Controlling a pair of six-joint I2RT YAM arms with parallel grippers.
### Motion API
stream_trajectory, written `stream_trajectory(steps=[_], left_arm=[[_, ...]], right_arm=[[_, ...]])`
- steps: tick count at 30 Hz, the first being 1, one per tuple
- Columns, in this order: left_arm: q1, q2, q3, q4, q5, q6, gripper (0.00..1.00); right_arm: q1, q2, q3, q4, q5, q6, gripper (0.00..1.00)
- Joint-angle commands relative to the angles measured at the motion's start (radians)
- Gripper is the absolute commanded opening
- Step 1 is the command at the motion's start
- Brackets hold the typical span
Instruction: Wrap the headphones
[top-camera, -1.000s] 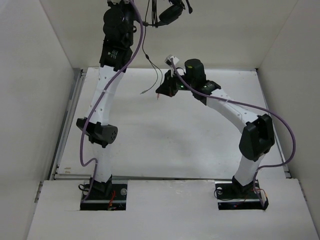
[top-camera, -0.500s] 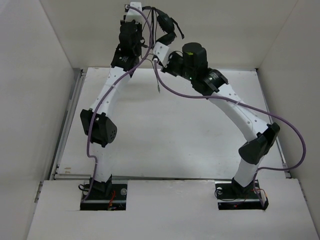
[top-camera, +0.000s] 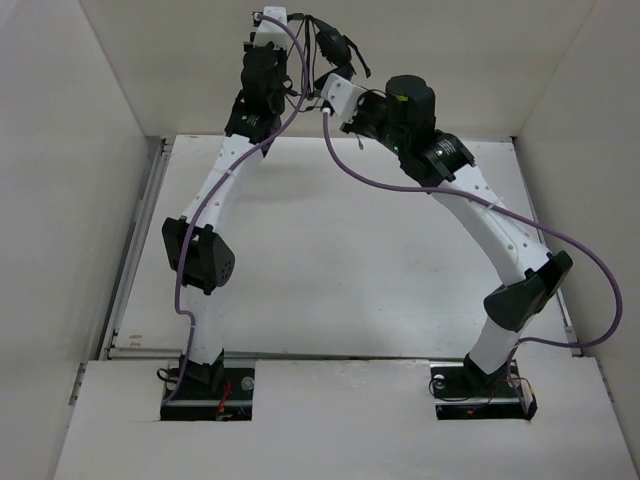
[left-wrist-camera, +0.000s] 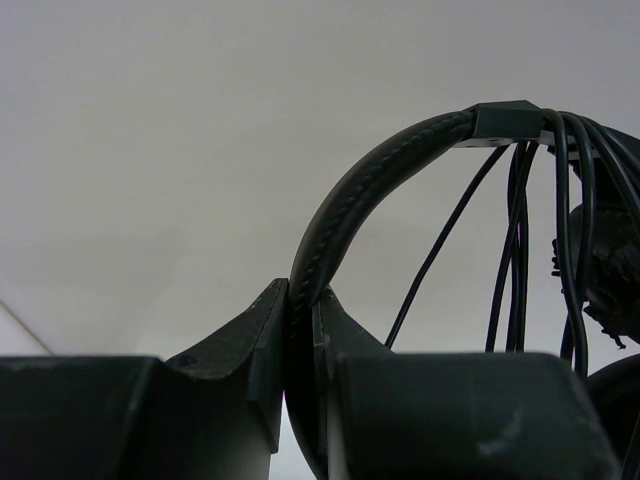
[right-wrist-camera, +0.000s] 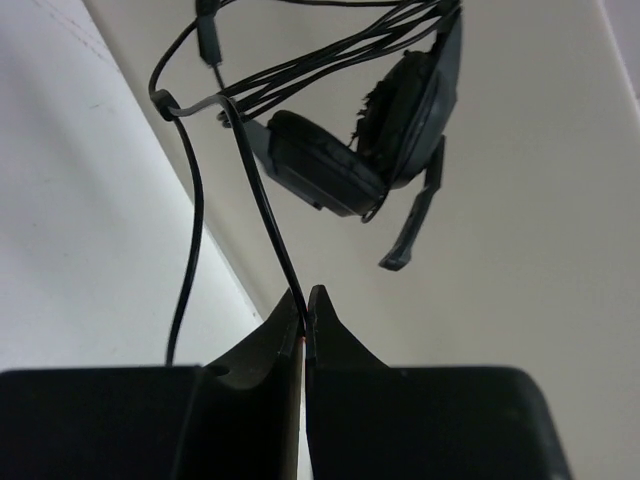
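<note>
The headphones (top-camera: 336, 47) are held high at 12 o'clock, their stiff headband (left-wrist-camera: 352, 188) clamped in the left gripper (left-wrist-camera: 300, 305). The thin cable (right-wrist-camera: 262, 190), judged light and limp, is pinched by the right gripper (right-wrist-camera: 305, 305).

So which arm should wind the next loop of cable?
Right, probably: the right gripper pinches the cable, free to carry it round, while the left gripper clamps the headband, holding the headphones up.
</note>
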Motion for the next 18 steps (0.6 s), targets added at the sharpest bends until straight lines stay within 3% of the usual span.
stream_trajectory(steps=[1,18], left_arm=[[-0.014,-0.105,0.046,0.111,-0.02,-0.026,0.02],[0.015,-0.112,0.024,0.095,-0.028,-0.049,0.02]], right_arm=[[0.009,-0.015,-0.028,0.005,-0.013,0.033,0.0],[-0.007,-0.009,-0.036,0.019,-0.019,0.047,0.0]])
